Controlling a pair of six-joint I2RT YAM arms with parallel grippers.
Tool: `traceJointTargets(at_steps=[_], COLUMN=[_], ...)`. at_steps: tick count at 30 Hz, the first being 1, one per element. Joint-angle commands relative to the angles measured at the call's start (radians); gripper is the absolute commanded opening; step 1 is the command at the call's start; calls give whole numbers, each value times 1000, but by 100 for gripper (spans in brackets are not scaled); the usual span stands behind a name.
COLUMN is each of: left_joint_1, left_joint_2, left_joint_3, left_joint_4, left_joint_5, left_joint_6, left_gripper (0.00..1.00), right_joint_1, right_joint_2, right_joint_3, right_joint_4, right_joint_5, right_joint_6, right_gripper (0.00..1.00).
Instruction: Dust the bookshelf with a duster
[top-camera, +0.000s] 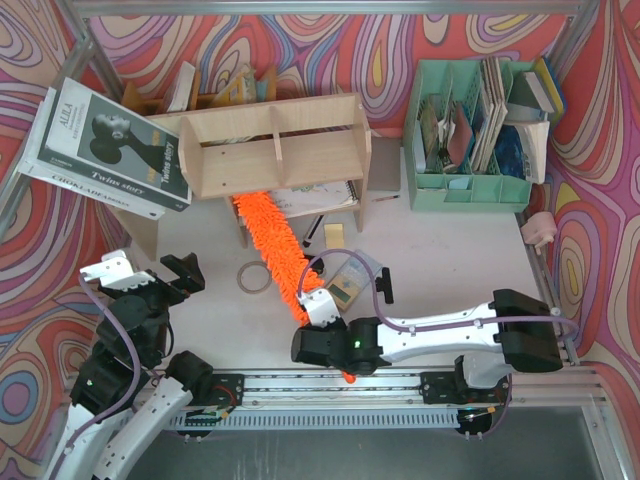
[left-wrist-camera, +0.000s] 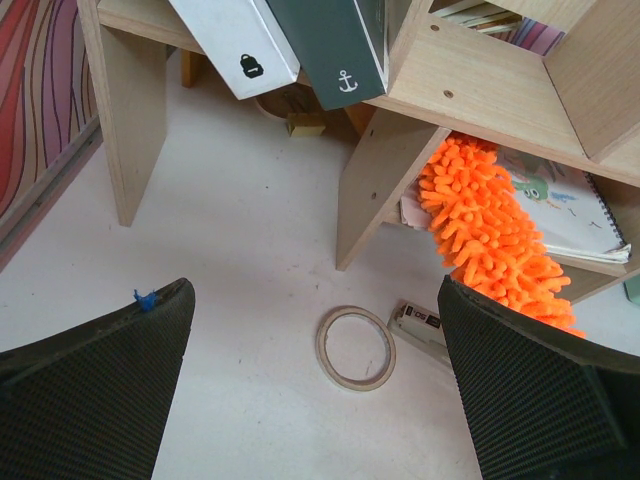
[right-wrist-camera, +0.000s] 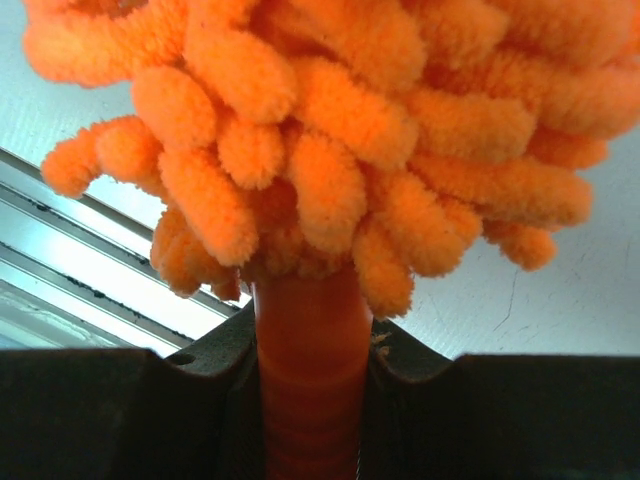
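Observation:
The bookshelf (top-camera: 275, 150) of light plywood stands at the back centre, and its lower board and leg fill the top of the left wrist view (left-wrist-camera: 480, 95). The orange fluffy duster (top-camera: 275, 245) runs diagonally from under the shelf's lower tier toward the near edge. Its far end (left-wrist-camera: 490, 235) is tucked beneath that board, over a spiral notebook. My right gripper (top-camera: 318, 318) is shut on the duster's orange handle (right-wrist-camera: 312, 390), just below the fluff (right-wrist-camera: 330, 130). My left gripper (top-camera: 185, 272) hovers open at the near left, with nothing between its fingers (left-wrist-camera: 90, 385).
A tape ring (left-wrist-camera: 354, 346) and a small white box (left-wrist-camera: 420, 325) lie on the table in front of the shelf. Large books (top-camera: 110, 145) lean on the shelf's left end. A mint-green organiser (top-camera: 470, 130) stands back right, and a darker wooden rack (top-camera: 215, 92) stands behind.

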Motion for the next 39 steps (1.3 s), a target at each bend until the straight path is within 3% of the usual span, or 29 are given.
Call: traceJointTargets(at_steps=[1, 8, 15, 19, 24, 30, 35, 39], left_joint_1=[7, 6, 7, 7, 7, 7, 7, 7], left_joint_2=[7, 7, 12, 15, 13, 13, 15, 14], left_joint_3=[10, 10, 10, 10, 10, 10, 10, 10], left_joint_4=[-9, -9, -7, -6, -8, -8, -7, -7], left_joint_5=[-10, -13, -10, -8, -12, -16, -13, -11], left_joint_6=[0, 0, 0, 2, 2, 2, 2, 2], left_gripper=[98, 98, 98, 98, 98, 98, 98, 98], right_joint_1=[14, 13, -8, -14, -13, 24, 37, 37], right_joint_2=[-78, -206, -241, -212, -162, -92, -69, -86], right_joint_3=[68, 5, -59, -50, -7, 49, 57, 45], right_joint_4=[-37, -172, -248, -216, -47, 28, 5, -121], right_joint_5=[111, 237, 222, 200, 121, 76, 87, 167], right_joint_6=[-30, 188, 306, 258, 58, -83, -74, 80], right_gripper=[0, 0, 0, 0, 0, 0, 0, 0])
